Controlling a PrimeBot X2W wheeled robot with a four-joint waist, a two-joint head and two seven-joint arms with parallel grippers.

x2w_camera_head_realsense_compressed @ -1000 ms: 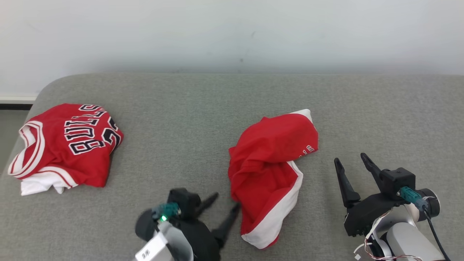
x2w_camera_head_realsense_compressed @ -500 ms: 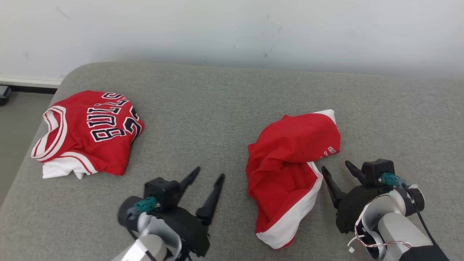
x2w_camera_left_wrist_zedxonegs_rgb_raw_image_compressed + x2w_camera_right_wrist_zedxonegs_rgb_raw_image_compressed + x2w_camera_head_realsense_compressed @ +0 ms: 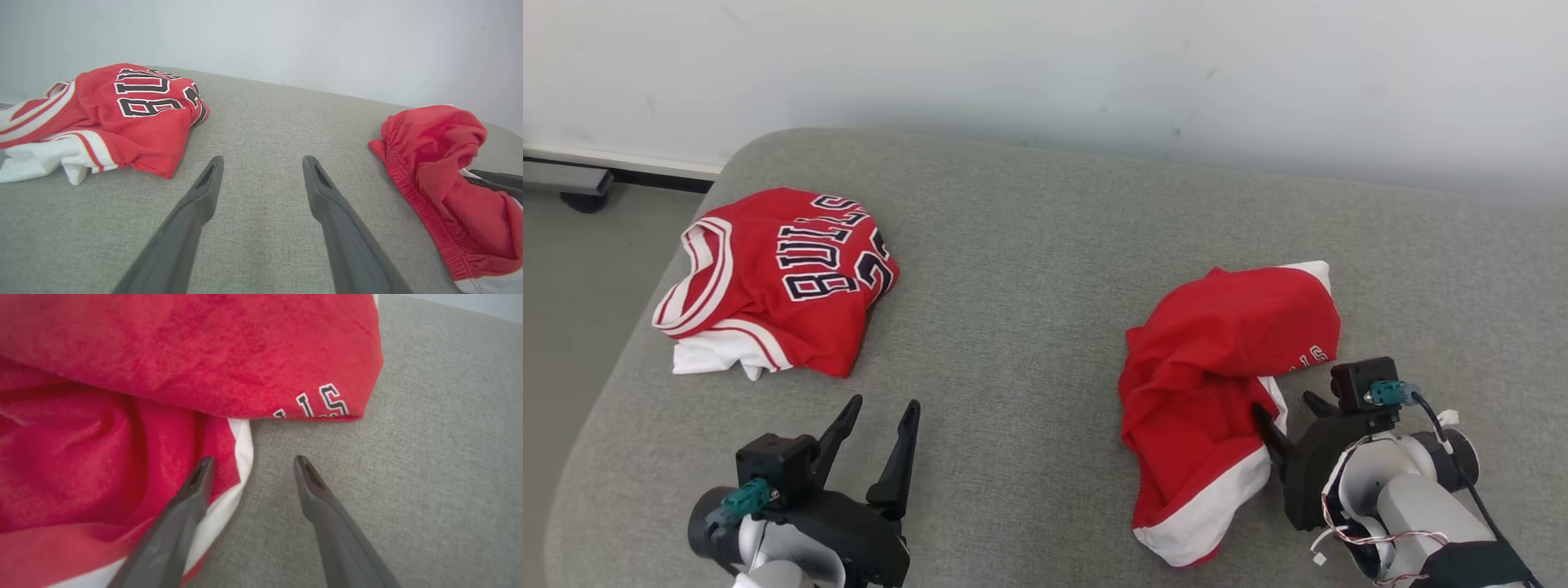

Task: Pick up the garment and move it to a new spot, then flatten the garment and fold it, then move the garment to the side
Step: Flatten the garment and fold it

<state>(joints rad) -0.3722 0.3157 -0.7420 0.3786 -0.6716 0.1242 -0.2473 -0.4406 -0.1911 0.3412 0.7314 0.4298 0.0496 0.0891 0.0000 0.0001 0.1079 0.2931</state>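
Right gripper [image 3: 1284, 406] has slid up against the crumpled red garment [image 3: 1217, 351], well right of the folded jersey [image 3: 792, 278], jaws wide, holding nothing; left gripper [image 3: 884, 403], likewise open and empty, sits in front of the jersey. Lifting, flattening, folding remain.

Cushion [image 3: 1029, 286] backs onto wall [image 3: 1045, 65]. Jersey [image 3: 776, 282] lies at cushion's left end. Shorts [image 3: 1217, 367] lie right of centre, well apart from jersey. Left gripper [image 3: 882, 404] sits near the front, before jersey. Right gripper [image 3: 1284, 404] is at shorts' right edge, one finger over the hem, the other over bare cushion.
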